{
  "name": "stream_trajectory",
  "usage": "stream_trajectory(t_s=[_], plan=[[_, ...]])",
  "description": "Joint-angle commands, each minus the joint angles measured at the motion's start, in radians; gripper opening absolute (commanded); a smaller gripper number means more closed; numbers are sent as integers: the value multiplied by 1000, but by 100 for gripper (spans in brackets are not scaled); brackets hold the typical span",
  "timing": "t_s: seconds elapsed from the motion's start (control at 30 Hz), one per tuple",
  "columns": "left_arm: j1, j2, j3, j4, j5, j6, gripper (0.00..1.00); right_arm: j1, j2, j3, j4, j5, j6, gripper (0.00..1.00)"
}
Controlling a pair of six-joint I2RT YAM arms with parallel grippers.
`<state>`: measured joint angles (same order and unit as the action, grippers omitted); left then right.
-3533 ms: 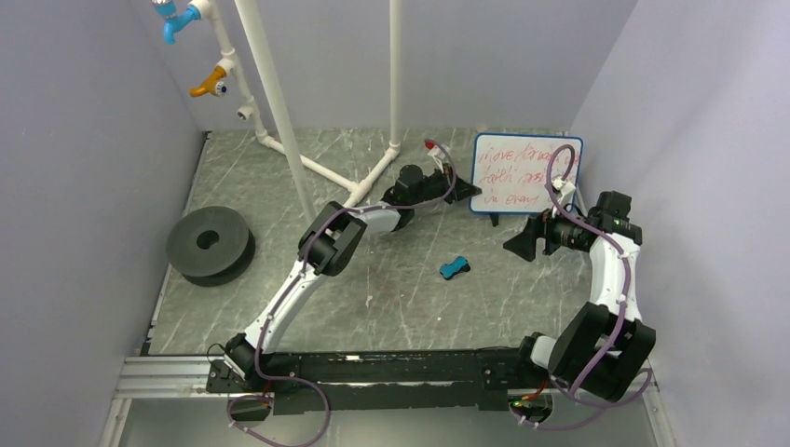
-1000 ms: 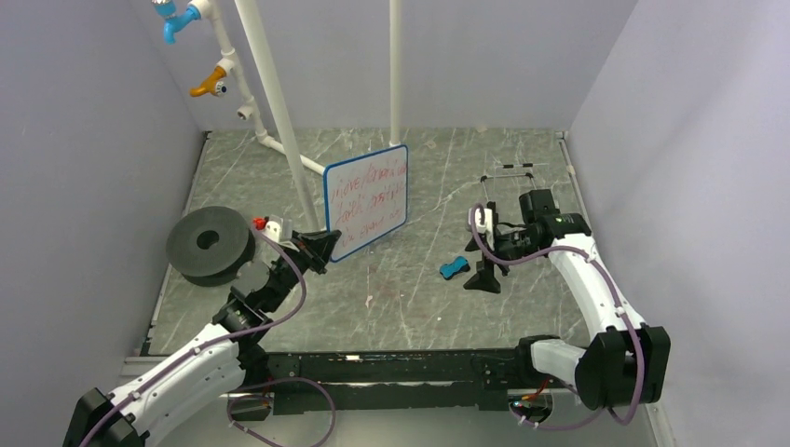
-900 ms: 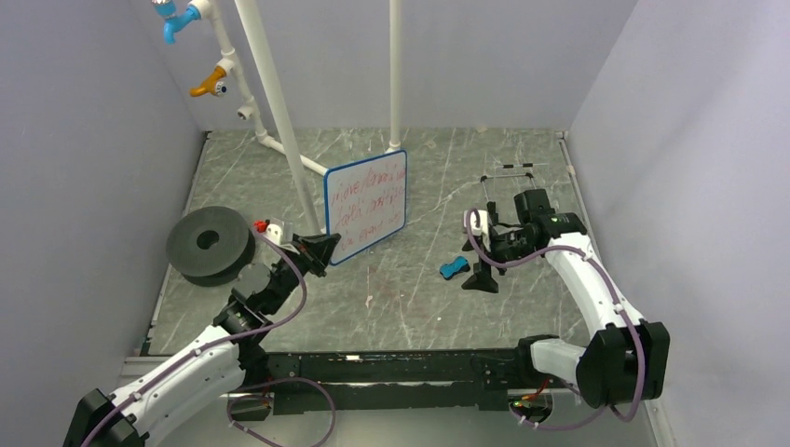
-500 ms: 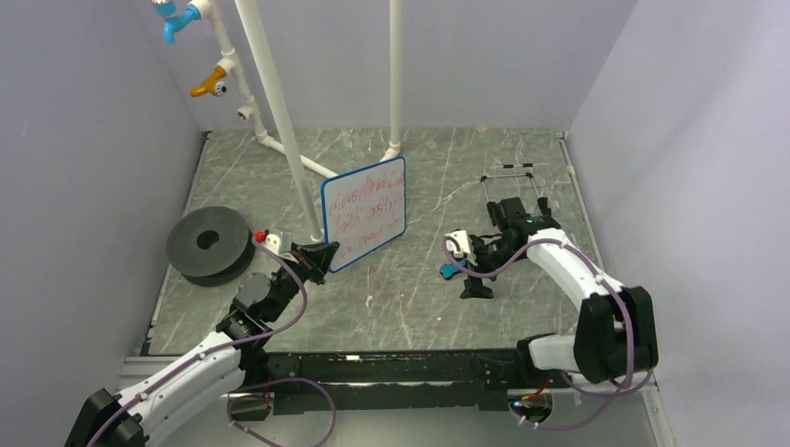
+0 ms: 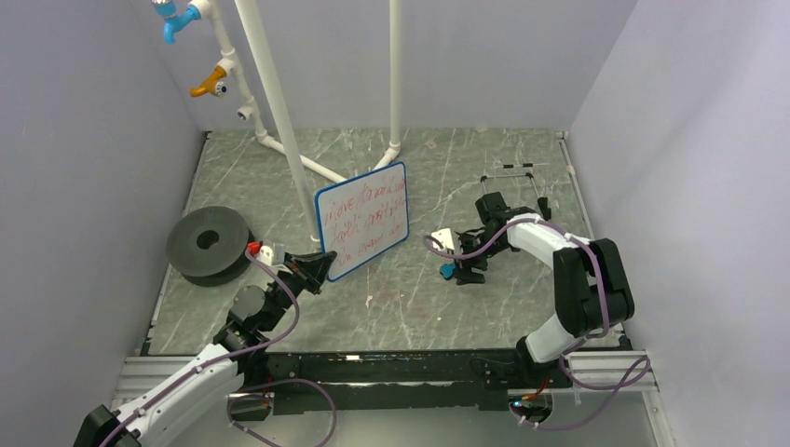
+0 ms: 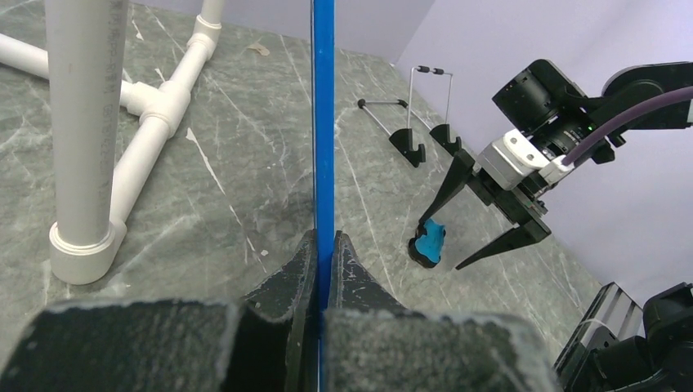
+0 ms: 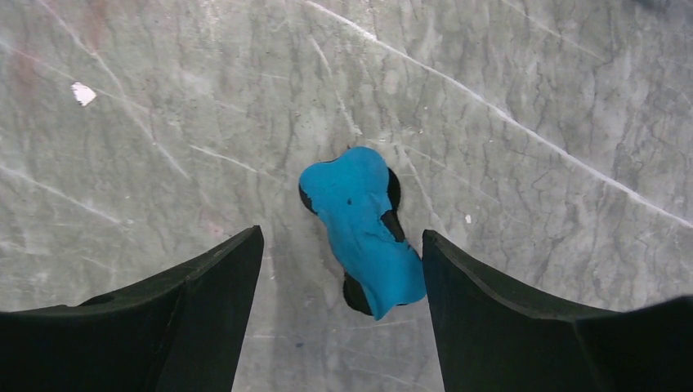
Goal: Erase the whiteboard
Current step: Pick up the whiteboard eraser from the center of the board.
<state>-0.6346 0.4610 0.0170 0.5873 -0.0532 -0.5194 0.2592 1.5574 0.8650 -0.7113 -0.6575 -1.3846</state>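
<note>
The left gripper [image 5: 315, 268] is pressed tight on the lower left corner of the board [image 5: 363, 220]. In the wrist view the board's blue rim runs straight up from between the fingers [image 6: 304, 260]. The board stands steeply tilted left of the table's middle, its face with red writing turned toward the top camera. It is just beside the slanted white pipe [image 5: 278, 104], and whether they touch cannot be told.

The right gripper [image 7: 342, 245] points down at the table [image 5: 401, 307], its jaws spread on either side of a blue eraser [image 7: 364, 222]. The eraser lies flat between them. There is a clear gap to one finger, and the other finger is very close to the eraser's near end.

A thin wire stand [image 5: 510, 179] sits behind the right gripper, near the far right corner. A black ring [image 5: 210, 244] lies by the left wall, well apart from the board.
</note>
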Motion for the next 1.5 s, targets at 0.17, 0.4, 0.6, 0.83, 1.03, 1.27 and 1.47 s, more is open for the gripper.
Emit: stream_trajectory(t_s=[0.17,0.4,0.6,0.83,1.03,1.27,1.47], plan=[[2,51,-2,63,77,-9,0,29,65,62,32,32,-18,66],[2,99,-3,75,114,3,0,41,89,67,11,70,-29,47],[2,137,-7,93,138,3,0,55,100,63,20,93,-3,24],[2,185,-17,159,179,-27,0,57,-21,54,-4,29,149,0],[-11,346,-43,364,233,-118,0,57,-285,75,-29,-102,466,0],[-142,548,10,469,92,-204,0,118,-358,168,65,-65,736,0],[-167,699,53,554,80,-258,0,284,-258,276,147,136,843,0]])
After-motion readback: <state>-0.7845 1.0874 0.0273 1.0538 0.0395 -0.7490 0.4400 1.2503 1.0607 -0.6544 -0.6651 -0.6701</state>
